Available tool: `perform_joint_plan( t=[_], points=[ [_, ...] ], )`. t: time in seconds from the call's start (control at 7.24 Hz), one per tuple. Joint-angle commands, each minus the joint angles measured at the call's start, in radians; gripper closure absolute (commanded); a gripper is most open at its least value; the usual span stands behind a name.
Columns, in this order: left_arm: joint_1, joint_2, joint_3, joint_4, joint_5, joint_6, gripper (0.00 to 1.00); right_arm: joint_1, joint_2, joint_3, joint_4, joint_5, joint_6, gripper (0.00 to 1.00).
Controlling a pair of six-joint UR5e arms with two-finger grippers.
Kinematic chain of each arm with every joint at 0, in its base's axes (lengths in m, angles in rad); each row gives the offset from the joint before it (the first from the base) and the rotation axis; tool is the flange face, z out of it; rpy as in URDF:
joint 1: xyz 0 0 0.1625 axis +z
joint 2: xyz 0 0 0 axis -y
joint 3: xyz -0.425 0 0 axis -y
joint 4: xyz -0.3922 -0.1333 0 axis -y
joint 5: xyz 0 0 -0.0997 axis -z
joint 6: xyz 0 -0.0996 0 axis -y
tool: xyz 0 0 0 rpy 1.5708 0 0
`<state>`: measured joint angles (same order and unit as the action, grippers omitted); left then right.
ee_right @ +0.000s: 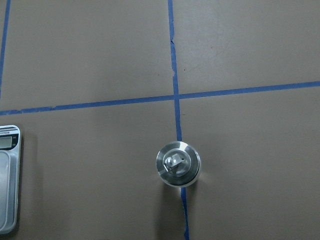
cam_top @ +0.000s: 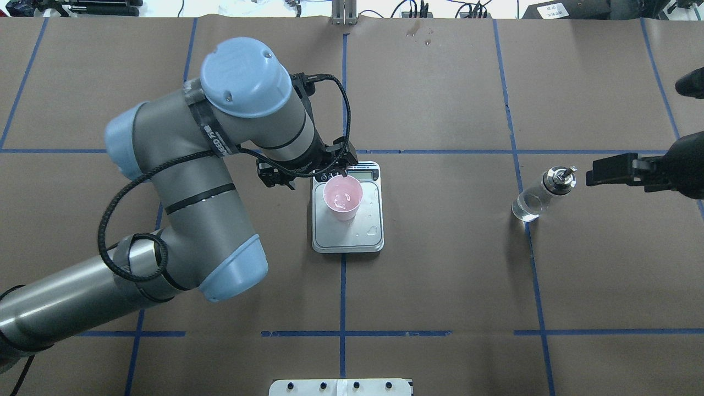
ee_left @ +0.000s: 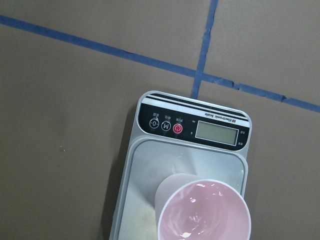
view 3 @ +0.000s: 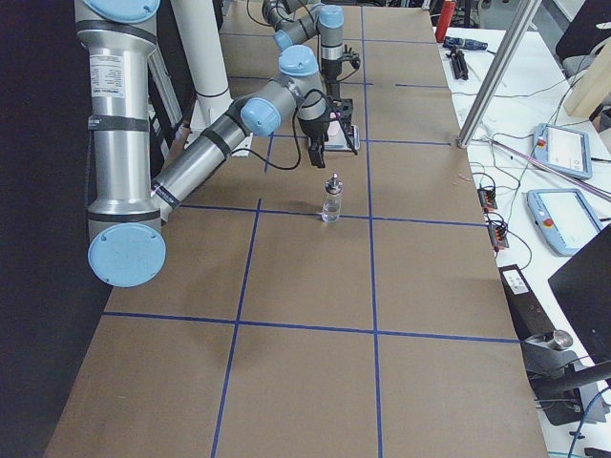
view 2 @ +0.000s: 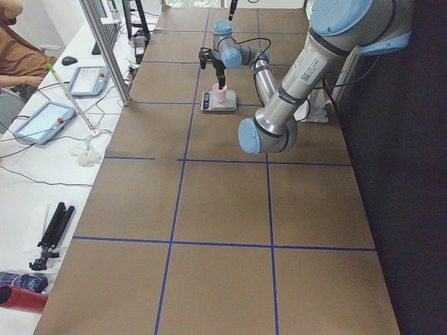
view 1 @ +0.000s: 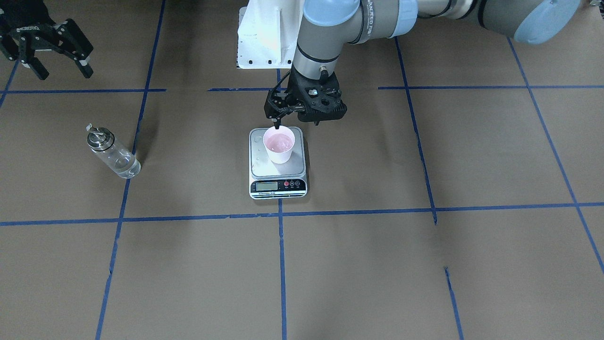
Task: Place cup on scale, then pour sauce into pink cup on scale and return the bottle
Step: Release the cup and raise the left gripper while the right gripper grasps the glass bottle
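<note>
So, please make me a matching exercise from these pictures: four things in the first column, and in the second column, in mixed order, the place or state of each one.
Things:
1. cup
2. bottle
3. scale
4. right gripper

Places or states:
A. open, holding nothing, up above the table
B. upright on a blue tape line, apart from the other things
C. standing on the scale
D. flat on the table, bearing another thing

Pairs: 1-C, 2-B, 3-D, 4-A
</note>
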<state>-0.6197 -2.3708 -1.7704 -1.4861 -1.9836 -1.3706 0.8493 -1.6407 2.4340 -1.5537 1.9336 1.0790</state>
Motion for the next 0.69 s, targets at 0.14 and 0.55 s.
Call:
perform_joint_plan(
  t=[0.14,0.55],
  points=[
    [-0.096,0.002,-0.08,0.09,-0.064,0.119,0.0,-0.261,-0.107,0.019,0.129,-0.342,0.113,0.0],
    [-0.191,0.071,-0.143,0.148,-0.112,0.292,0.0,-0.413,-0.33,-0.206,0.706,-0.634,0.147,0.0]
  ],
)
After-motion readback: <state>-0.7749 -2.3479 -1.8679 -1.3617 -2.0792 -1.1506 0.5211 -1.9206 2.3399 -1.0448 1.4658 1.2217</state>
